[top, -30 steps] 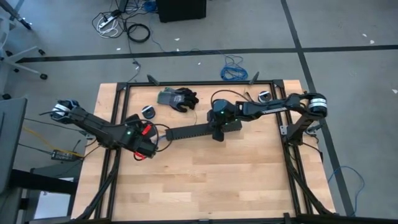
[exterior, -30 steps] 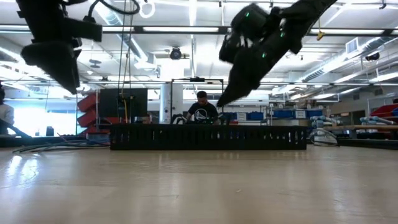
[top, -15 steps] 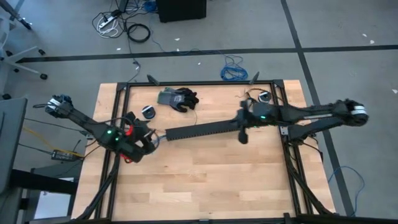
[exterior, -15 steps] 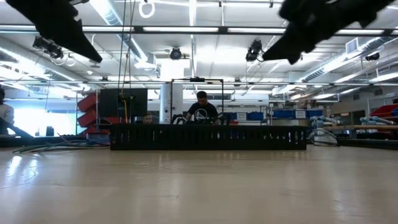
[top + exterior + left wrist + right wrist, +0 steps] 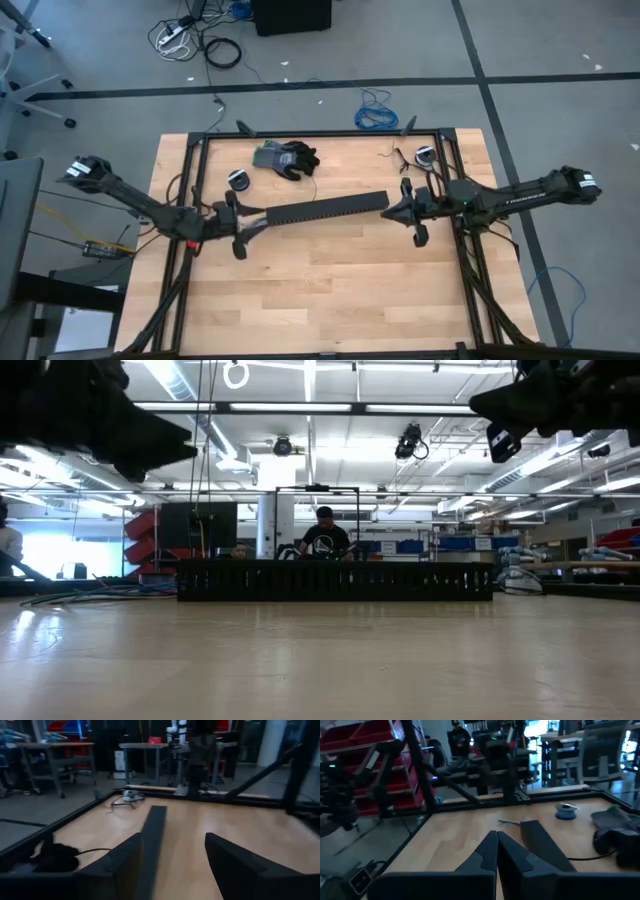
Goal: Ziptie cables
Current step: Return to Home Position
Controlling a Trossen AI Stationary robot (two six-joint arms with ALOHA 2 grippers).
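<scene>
Seemingly little was left: the black duct point(image 5: 320, 209) lay covered, left hand point(image 5: 173, 845) wide off one end, right hand point(image 5: 496, 842) pinched empty off the other.

Two dark robot arms point(image 5: 140, 203), one black cable duct point(image 5: 325, 208), two small round spools point(image 5: 238, 178), one heap of gloves point(image 5: 285, 157), one wooden table point(image 5: 330, 290)

Wooden table point(image 5: 330, 290), black-framed. Holds: long black cable duct point(image 5: 325, 209), lying aslant; dark gloves point(image 5: 286, 158); small round reel point(image 5: 238, 179) near them; second reel point(image 5: 425, 155), far right corner.
</scene>
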